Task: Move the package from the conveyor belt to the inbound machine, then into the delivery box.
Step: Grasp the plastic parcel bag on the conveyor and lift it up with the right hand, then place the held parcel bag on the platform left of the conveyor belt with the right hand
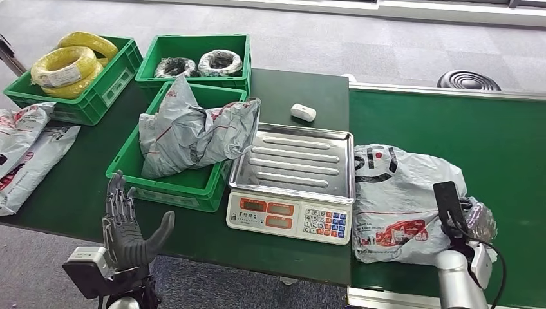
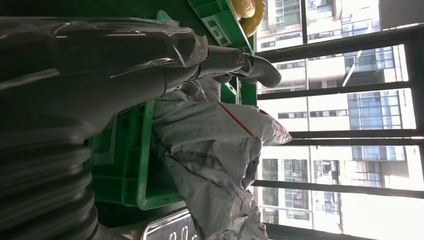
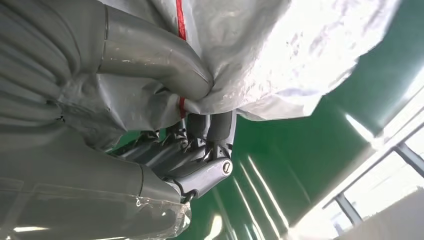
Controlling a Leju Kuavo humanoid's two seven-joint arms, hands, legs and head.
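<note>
The right hand (image 3: 200,125) is pinching the grey package (image 1: 402,203), lying at the conveyor belt's (image 1: 502,135) near left edge beside the scale (image 1: 293,177). The left hand (image 1: 129,228) is hovering with fingers spread, holding nothing, at the table's (image 1: 77,187) near edge.

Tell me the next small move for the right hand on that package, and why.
Probably lift it and carry it left to the scale tray. The right hand pinches the package at its edge, thumb against fingers, while the bag lies on the green conveyor belt. The tray beside it is bare.
</note>
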